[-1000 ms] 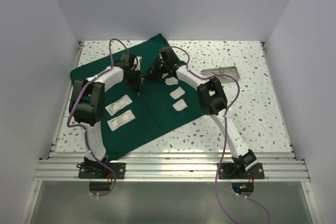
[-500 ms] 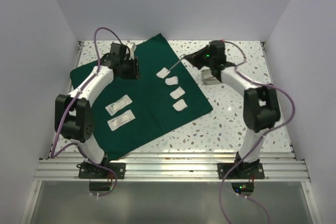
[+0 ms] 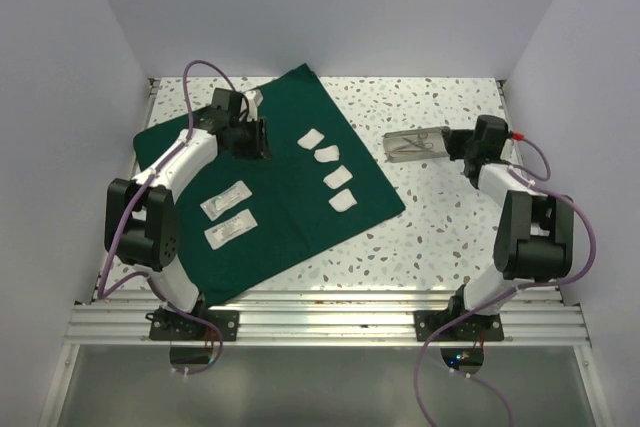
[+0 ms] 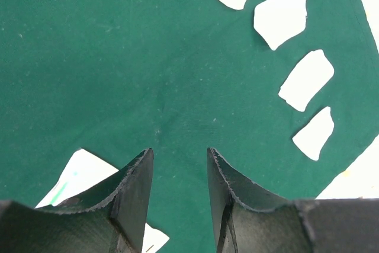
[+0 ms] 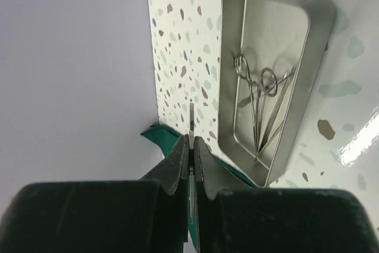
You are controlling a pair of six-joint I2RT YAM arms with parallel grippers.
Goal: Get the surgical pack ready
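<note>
The green cloth (image 3: pixel 280 202) lies spread on the worktop (image 3: pixel 450 217), with four gauze pads (image 4: pixel 305 80) and two packets (image 3: pixel 226 199) on it — the left pincer (image 4: pixel 177 158) hangs open just above. To its right, off the cloth, the steel tray (image 5: pixel 225 69) holds the instruments (image 5: pixel 263 99) — the right pincer (image 5: pixel 191 143) is closed beside it.

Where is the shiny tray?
In the top view, the steel tray sits on the speckled table, right of the green cloth, beside the right gripper.

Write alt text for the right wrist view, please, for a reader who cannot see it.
A shallow rectangular steel tray holding slim steel scissor-like instruments sits on a speckled white table. Beside it, in the foreground, the right black pincer is shut on a thin steel strip, with a dark green cloth corner behind.
</note>
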